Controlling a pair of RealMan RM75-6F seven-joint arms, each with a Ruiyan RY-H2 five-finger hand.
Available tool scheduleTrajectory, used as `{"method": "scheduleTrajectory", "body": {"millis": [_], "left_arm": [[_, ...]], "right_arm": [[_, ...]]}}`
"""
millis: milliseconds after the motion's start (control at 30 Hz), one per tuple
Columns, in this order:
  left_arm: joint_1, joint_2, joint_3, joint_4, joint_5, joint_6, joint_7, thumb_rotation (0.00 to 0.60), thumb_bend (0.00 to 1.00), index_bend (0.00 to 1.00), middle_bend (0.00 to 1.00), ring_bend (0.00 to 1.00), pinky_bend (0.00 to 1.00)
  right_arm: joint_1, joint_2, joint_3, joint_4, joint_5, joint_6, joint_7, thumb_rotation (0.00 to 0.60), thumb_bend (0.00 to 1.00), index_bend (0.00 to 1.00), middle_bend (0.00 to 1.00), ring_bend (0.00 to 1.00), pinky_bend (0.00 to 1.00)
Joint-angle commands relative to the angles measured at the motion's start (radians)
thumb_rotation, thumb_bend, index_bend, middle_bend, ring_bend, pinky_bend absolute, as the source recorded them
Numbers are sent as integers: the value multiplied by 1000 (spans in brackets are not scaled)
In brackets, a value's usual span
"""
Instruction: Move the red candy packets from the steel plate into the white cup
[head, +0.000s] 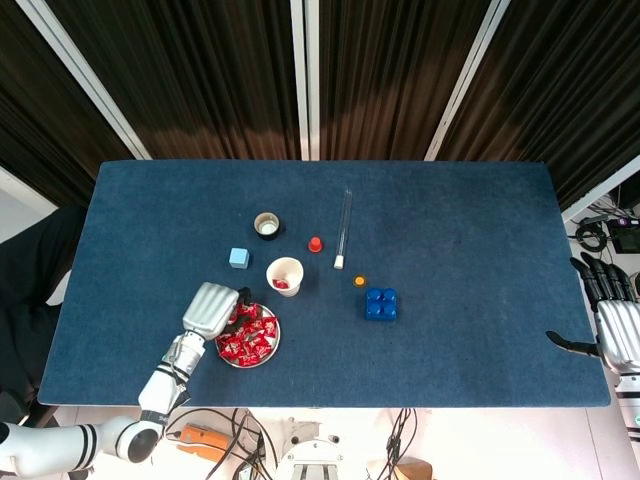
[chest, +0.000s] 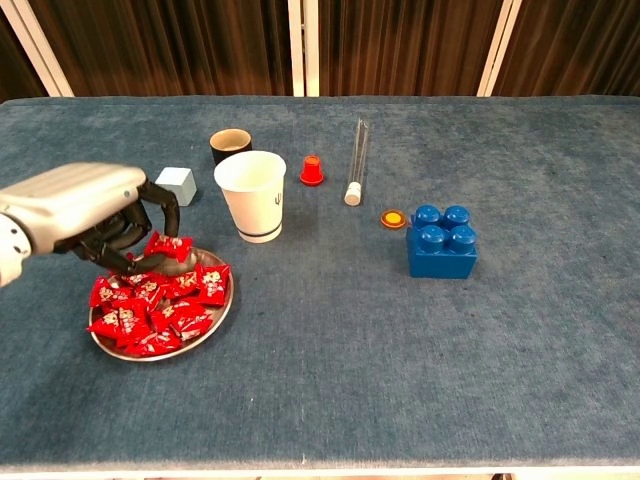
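Note:
A steel plate (head: 276, 346) (chest: 160, 354) piled with several red candy packets (head: 250, 340) (chest: 150, 310) sits near the table's front left. Just behind it stands the white cup (head: 285, 272) (chest: 250, 195), with one red packet (head: 281, 285) showing inside in the head view. My left hand (head: 210, 310) (chest: 85, 205) hovers over the plate's left rear edge, and its fingers pinch one red packet (chest: 167, 245) a little above the pile. My right hand (head: 615, 325) rests open at the table's far right edge, holding nothing.
A light blue cube (chest: 175, 185) and a dark cup (chest: 230, 146) stand behind the plate and white cup. A red cap (chest: 312, 170), a glass tube (chest: 356, 160), an orange disc (chest: 393, 218) and a blue brick (chest: 441, 240) lie to the right.

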Motion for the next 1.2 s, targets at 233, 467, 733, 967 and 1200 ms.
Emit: {"method": "scheduleTrajectory", "body": {"millis": [233, 467, 733, 967, 1200], "left_arm": [[-52, 92, -138, -168, 29, -1, -134, 600, 377, 560, 862, 801, 792], [-164, 42, -213, -132, -101, -115, -73, 600, 371, 560, 862, 800, 792], [-246, -6, -220, -73, -254, -147, 64, 600, 328, 531, 860, 798, 792], [-246, -10, -199, -84, -285, -83, 110, 600, 187, 357, 858, 793, 792], [-183, 46, -147, -163, -184, 17, 74, 600, 143, 274, 858, 790, 792]], "right_arm": [[-2, -8, -2, 12, -3, 2, 10, 600, 159, 0, 59, 0, 87], [-8, -13, -4, 33, 5, 1, 30, 600, 160, 0, 59, 0, 87], [-14, -18, -3, 56, 14, 1, 54, 600, 160, 0, 59, 0, 87], [-10, -21, -2, 66, 16, -8, 62, 600, 159, 0, 59, 0, 87], [-6, -19, 2, 63, 12, -10, 62, 600, 160, 0, 59, 0, 87]]}}
